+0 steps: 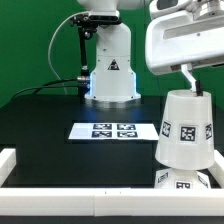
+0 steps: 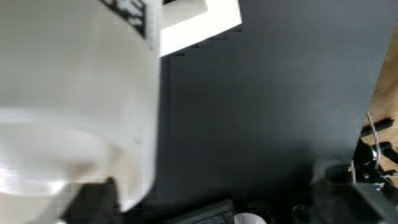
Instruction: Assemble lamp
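Note:
The white truncated-cone shade (image 1: pixel 183 128) with square tags hangs tilted at the exterior view's right, just above another white lamp part (image 1: pixel 186 180) by the table's front edge. I cannot tell whether that part is the base or the bulb. My gripper (image 1: pixel 193 88) comes down from above and is part open at the shade's upper rim. In the wrist view the shade (image 2: pixel 71 110) fills one side, with a dark finger (image 2: pixel 89 203) in front of its wall. My gripper (image 2: pixel 118 202) does not hold that wall.
The marker board (image 1: pixel 115 130) lies flat mid-table and also shows in the wrist view (image 2: pixel 199 25). The arm's white pedestal (image 1: pixel 112 75) stands at the back. A white rail (image 1: pixel 60 190) runs along the table's front edge.

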`<state>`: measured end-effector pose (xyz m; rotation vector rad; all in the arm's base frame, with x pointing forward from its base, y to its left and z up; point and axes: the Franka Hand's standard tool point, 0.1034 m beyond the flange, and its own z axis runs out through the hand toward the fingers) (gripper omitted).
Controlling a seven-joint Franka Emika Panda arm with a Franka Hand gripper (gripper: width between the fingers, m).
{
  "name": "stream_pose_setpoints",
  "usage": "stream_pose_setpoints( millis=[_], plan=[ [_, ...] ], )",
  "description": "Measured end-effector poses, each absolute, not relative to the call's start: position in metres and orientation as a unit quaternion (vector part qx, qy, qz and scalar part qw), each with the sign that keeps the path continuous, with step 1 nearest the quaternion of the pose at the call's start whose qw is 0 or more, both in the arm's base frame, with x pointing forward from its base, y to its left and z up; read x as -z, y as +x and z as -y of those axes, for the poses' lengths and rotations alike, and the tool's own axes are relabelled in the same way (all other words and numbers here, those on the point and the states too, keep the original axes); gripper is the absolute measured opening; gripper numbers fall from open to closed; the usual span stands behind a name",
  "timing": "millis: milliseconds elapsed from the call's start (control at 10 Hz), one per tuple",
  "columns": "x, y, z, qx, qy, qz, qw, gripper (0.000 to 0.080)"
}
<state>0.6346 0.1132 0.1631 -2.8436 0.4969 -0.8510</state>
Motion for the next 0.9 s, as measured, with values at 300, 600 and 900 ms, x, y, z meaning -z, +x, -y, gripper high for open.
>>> stream_pose_setpoints(
  millis=[300, 600, 900],
  plan=[
    [-0.194, 0.629, -0.105, 0.257, -0.953, -0.144, 0.067, 0.0695],
    [-0.203, 0.626, -0.105, 0.245, -0.956, -0.143, 0.071, 0.0698],
    [-0.202, 0.626, -0.105, 0.244, -0.957, -0.143, 0.070, 0.0699]
  ],
)
